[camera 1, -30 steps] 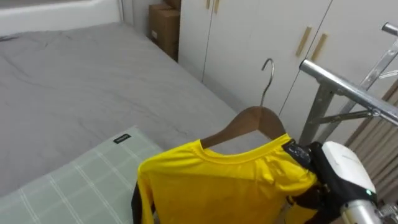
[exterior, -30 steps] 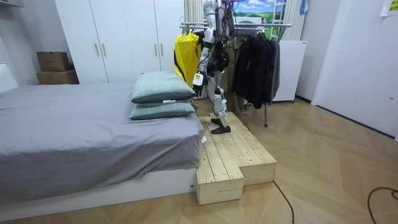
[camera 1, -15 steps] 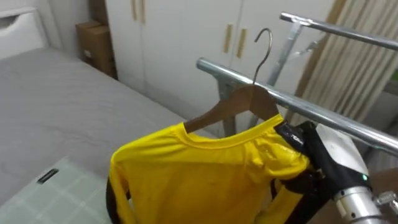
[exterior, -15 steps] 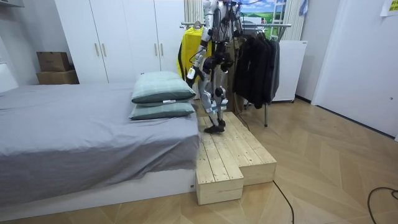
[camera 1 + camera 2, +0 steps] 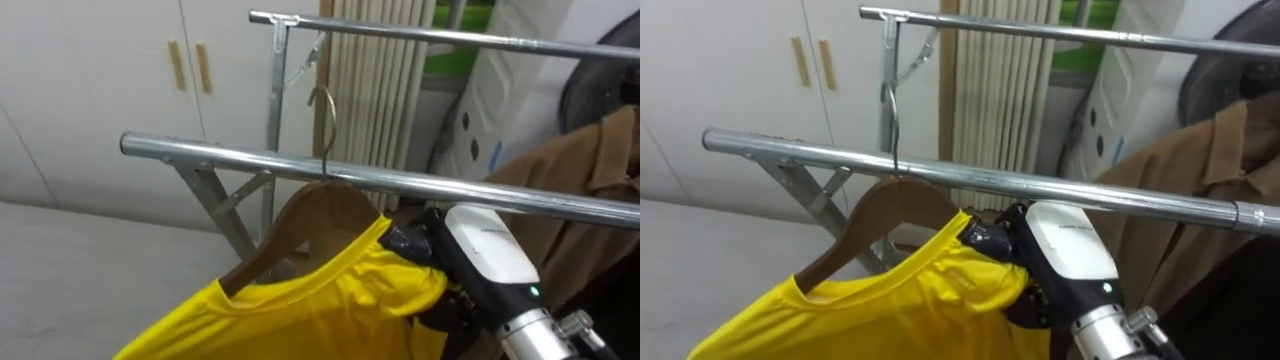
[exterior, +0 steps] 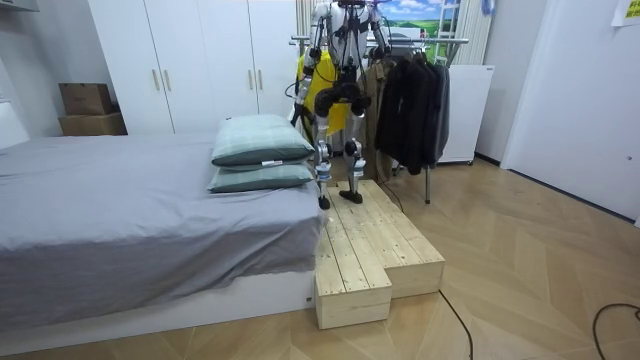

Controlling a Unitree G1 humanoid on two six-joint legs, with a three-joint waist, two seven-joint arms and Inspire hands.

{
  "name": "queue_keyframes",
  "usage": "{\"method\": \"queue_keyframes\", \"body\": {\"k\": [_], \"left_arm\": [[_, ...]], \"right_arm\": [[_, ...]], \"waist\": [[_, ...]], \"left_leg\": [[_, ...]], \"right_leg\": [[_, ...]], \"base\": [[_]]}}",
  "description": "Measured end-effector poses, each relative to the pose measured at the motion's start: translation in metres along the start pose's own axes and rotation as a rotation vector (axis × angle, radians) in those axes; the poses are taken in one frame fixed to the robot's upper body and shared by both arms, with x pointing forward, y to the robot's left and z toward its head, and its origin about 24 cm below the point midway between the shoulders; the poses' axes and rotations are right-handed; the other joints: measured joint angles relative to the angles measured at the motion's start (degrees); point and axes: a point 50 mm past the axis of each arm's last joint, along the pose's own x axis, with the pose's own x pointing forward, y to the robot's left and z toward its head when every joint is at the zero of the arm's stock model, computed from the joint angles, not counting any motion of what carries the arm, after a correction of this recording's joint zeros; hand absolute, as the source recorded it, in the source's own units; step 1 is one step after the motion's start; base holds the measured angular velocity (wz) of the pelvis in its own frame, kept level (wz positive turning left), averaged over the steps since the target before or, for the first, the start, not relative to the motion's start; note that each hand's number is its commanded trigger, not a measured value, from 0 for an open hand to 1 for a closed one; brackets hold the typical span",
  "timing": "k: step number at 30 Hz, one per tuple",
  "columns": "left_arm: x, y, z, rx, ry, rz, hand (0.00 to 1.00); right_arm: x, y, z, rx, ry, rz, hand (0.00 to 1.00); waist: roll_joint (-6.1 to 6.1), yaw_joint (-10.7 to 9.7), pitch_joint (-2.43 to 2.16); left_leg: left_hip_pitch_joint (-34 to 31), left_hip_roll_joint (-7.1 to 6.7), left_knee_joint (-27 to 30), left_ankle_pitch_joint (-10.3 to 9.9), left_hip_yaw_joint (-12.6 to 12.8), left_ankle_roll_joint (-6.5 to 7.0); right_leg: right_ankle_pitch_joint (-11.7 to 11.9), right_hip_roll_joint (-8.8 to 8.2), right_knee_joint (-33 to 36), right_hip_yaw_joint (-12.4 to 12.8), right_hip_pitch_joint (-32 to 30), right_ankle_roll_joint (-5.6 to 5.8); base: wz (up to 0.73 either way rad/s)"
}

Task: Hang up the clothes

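- Standing on the wooden platform [image 6: 370,250] beside the bed [image 6: 120,200] and its two stacked pillows [image 6: 262,152], the robot faces the clothes rack in the room view.
- The yellow shirt [image 5: 300,310] hangs on a wooden hanger [image 5: 310,215], held up just below the rack's near rail [image 5: 200,155].
- The right hand [image 5: 455,265] comes in from the lower right. Its dark fingers [image 5: 408,242] are curled round the shirt's right shoulder, clasping cloth and hanger end together.
- The hanger's metal hook [image 5: 325,110] crosses the near rail and curves above it. Whether it rests on the rail cannot be told.
- A far rail [image 5: 450,38] runs higher up behind, with white wardrobe doors [image 5: 100,90] to the left.
- A brown coat [image 5: 590,170] hangs at the right edge of the eye views, and dark clothes [image 6: 415,100] fill the rack's end on the room view's right.
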Motion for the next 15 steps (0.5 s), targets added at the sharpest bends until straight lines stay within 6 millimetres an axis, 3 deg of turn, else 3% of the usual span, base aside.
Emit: {"method": "queue_keyframes", "body": {"k": [2,5,10,15], "left_arm": [[-0.0002,-0.0035,0.0,0.008,0.001,-0.01,0.0],[-0.0005,-0.0059,-0.004,0.011,0.016,-0.018,0.0],[-0.0002,-0.0061,-0.0083,0.007,0.037,-0.019,0.0],[0.0001,-0.0056,-0.0079,0.004,0.037,-0.018,0.0]], "right_arm": [[-0.0003,-0.0002,0.0008,0.003,-0.006,-0.012,1.0],[-0.0008,0.0018,0.0021,0.01,-0.007,-0.008,1.0],[-0.0044,0.0055,0.0002,0.015,0.016,0.011,1.0],[-0.0045,0.0052,0.0014,0.003,0.003,0.015,1.0]], "waist": [[0.44,-0.1,0.24],[0.59,0.6,0.23],[0.5,0.7,0.15],[0.38,3.0,-0.05]], "left_leg": [[0.5,-0.23,-0.7,-0.2,1.1,0.34],[1.7,-0.2,-2.2,-0.2,3.2,0.42],[2.9,-0.16,-3.7,-0.3,4.7,0.43],[4.4,0.23,-5.2,-0.2,7.3,0.33]], "right_leg": [[-0.1,-0.15,-0.4,1.0,0.1,0.35],[0.0,0.12,-0.7,3.2,0.1,0.62],[-0.2,0.41,-0.8,4.4,0.1,0.86],[-0.1,1.37,-0.6,6.4,0.1,0.86]], "base": [[-0.21],[-0.35],[-0.17],[-0.24]]}}
